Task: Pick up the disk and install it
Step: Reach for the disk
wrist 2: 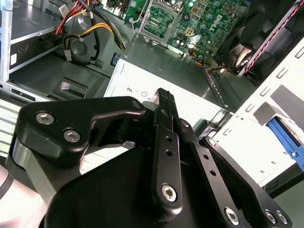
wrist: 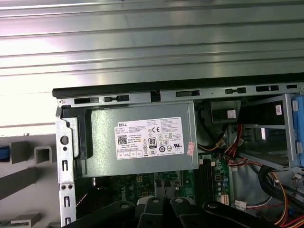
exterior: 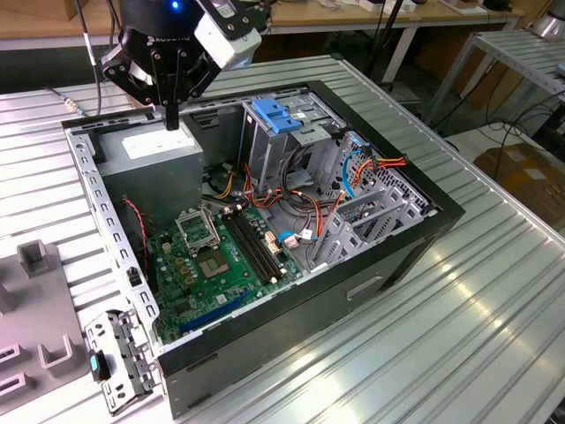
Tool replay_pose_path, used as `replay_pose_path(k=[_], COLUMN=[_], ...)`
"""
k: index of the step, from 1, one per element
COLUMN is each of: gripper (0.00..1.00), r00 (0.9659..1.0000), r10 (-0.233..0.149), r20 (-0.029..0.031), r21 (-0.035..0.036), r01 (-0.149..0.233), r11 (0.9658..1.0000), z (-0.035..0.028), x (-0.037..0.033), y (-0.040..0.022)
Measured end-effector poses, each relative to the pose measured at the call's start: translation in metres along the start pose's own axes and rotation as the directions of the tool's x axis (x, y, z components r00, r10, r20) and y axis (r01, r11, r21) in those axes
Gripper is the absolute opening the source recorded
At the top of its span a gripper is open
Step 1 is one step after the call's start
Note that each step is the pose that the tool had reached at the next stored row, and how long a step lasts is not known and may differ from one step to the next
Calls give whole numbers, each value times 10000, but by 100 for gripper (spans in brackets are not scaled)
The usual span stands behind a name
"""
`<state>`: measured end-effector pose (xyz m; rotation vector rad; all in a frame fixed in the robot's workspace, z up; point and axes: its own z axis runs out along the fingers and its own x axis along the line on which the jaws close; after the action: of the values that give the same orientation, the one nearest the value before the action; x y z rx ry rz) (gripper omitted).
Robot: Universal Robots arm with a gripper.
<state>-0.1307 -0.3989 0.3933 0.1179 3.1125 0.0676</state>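
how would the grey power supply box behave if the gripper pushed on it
Probably stiff: the power supply box looks like sheet metal. Likely heavy, and since it sits tight in the corner of the case, it should hardly slide or tip.

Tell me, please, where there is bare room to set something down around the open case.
The ribbed table is bare along the case wall toward the exterior view's right. Inside is crowded: motherboard, cables, power supply under the tool. Grey fixtures occupy that view's left.
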Motion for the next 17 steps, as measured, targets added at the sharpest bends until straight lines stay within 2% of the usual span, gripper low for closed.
replay_pose_path(k=[17], gripper=[11], r00=[10000], r10=[1], r20=[-5], r21=[0], r01=[-1], r11=[10000], z=[-1], x=[66], y=[-5])
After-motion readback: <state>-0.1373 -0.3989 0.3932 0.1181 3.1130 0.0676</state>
